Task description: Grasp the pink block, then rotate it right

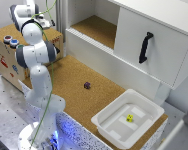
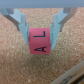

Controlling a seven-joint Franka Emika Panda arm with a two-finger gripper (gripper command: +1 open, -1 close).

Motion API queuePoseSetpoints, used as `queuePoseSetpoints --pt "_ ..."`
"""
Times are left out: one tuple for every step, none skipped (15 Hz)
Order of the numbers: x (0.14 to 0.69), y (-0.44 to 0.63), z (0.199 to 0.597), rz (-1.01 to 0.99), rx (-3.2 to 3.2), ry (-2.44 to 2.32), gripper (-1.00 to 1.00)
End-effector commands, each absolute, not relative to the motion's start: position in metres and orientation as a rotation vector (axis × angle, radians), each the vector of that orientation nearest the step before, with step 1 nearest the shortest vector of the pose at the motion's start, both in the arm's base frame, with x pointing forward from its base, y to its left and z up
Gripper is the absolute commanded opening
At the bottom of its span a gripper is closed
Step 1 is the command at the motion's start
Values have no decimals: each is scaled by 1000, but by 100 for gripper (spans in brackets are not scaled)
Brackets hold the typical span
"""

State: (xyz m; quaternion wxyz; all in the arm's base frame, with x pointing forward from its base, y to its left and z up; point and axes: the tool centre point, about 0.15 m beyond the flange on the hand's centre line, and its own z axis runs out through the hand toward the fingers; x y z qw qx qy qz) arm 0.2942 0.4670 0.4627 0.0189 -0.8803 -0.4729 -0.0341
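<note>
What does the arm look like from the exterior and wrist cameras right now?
The Franka arm has glossy white rounded segments with dark grey joint bands and a thin green cable along it. Blue light glows at its base. In the wrist view, the gripper has light blue ridged fingers.

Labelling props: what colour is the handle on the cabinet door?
Black handle; clearest in the exterior view.

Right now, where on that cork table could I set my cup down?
Bare cork surrounds the tiny purple block: toward the robot arm and along the white cabinet. The white bin fills its corner.
</note>
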Motion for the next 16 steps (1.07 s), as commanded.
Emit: queuePoseSetpoints --pt "307 513 463 137 -2960 -1035 -100" --pt "306 515 462 117 -2983 -953 -100" --pt "305 515 466 87 -2997 -827 -100" --pt "301 518 467 -3 -3149 -696 -100" --pt "300 519 469 16 -3122 -580 -100" --pt "300 519 469 -50 -3210 -429 -100" --pt "305 513 466 -63 -3222 -311 -100" --pt "312 504 461 -69 -3264 -201 -100" --pt "320 493 457 -73 -3274 -137 -100" --pt "325 488 456 -116 -3342 -98 -100" --pt "333 478 455 -129 -3346 -38 -100" --pt "337 475 455 -151 -3338 -4 -100" --pt "341 478 452 -153 -3296 25 -100" --pt "343 482 446 -140 -3248 54 -100" --pt "347 481 440 -133 -3209 116 -100" --pt "351 477 436 -124 -3174 177 -100"
